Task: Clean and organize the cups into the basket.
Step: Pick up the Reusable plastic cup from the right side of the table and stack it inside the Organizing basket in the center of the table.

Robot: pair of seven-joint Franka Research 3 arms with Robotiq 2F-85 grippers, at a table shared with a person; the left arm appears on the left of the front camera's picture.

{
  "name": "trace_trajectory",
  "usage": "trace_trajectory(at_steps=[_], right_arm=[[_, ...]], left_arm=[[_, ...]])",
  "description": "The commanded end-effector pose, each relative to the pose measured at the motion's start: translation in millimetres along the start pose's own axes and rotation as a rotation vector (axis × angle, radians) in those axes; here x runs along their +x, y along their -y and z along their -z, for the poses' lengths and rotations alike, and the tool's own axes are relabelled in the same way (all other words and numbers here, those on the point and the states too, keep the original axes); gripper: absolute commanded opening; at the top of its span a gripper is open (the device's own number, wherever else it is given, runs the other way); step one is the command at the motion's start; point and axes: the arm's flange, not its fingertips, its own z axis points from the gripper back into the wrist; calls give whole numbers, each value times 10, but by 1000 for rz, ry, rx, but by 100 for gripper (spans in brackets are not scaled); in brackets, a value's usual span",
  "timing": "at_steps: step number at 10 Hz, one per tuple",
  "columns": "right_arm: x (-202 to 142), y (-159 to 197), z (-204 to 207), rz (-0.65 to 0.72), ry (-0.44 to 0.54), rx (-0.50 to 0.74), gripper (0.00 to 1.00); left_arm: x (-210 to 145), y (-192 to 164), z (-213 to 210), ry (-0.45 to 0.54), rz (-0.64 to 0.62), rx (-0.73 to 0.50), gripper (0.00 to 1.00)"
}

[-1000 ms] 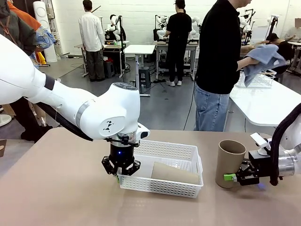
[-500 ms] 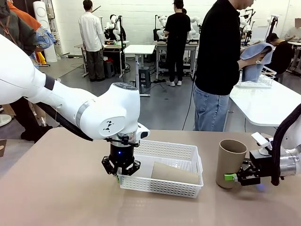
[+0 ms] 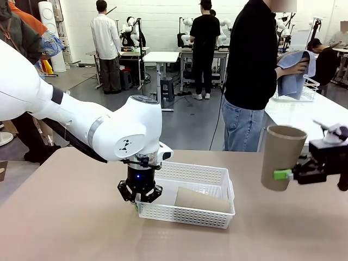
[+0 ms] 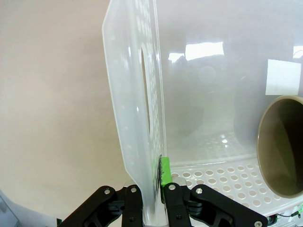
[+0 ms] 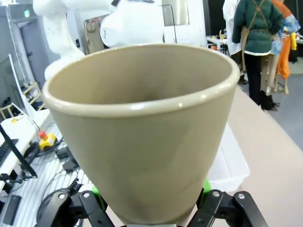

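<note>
Here, in the front view, the left arm (image 3: 122,133) is reaching in from the left and bending at the wrist, so the left jaws are pointing straight down. The left jaws are clamping the left end wall of the basket (image 3: 202,172) near its front corner. The basket is sitting in the middle of the bench (image 3: 65,217). The lying cup (image 3: 202,200) is resting on its side inside the basket. The right arm (image 3: 328,159) is coming in level from the right edge, with the right jaws pointing sideways toward the middle. They are gripping the held cup (image 3: 283,156) low on its body, and one green pad (image 3: 283,174) is showing on the near side. That cup is hanging upright, mouth up, clear above the bench and to the right of the basket.

In the left wrist view, the left jaws are pinching the thin white end wall of the basket (image 4: 132,94) near its handle cut-out. A green pad (image 4: 164,171) is pressing against the wall's inner face. The lying cup (image 4: 280,147) is turning its open mouth toward that wall from inside the basket, apart from it.

In the right wrist view, the held cup (image 5: 142,127) is standing between the right jaws, with green pads (image 5: 204,187) hugging its narrow base on both sides. A corner of the basket (image 5: 232,163) is peeking out behind the cup, and the left arm (image 5: 128,21) is rising beyond it.
</note>
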Motion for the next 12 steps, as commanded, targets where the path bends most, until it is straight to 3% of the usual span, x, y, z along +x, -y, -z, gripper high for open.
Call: trace_trajectory(at_steps=[1,8,9,10,12], right_arm=[[134,-110,-37,43,-11,-13,23],[178,-72,-46,9,-3,-9,23],[195,-77,-58,26,-7,-16,81],[450,-246,34,-12,-173,-47,81],[994,-336,282,10,-410,-64,81]], left_arm=[[-17,-3,19,-6,-1,9,0],[-17,-3,19,-6,-1,9,0],[-17,-3,19,-6,-1,9,0],[-17,-3,19,-6,-1,9,0],[-17,-3,19,-6,-1,9,0]])
